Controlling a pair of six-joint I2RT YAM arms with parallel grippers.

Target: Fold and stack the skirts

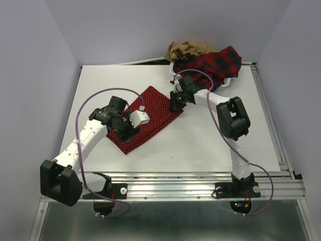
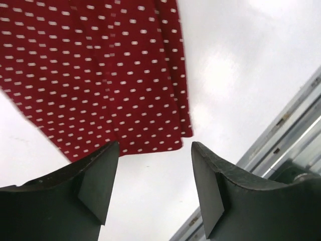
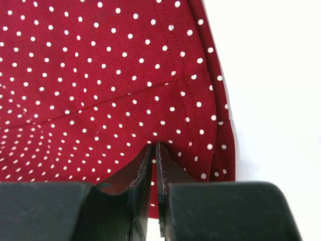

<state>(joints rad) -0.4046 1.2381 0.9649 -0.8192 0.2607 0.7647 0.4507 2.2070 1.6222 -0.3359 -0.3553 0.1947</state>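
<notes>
From above, the left arm (image 1: 95, 131) hid the middle of the red dotted skirt (image 1: 156, 103); the tan skirt (image 1: 189, 48) sat half buried behind the plaid skirt (image 1: 218, 61), and the basket (image 1: 228, 80) beneath them barely showed a rim.

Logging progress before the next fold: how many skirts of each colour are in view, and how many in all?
red dotted skirt: 1
red-and-black plaid skirt: 1
tan-brown skirt: 1
Total: 3

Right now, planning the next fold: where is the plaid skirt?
In the top view, the plaid skirt lies at the far right of the table, beside the tan skirt.
</notes>
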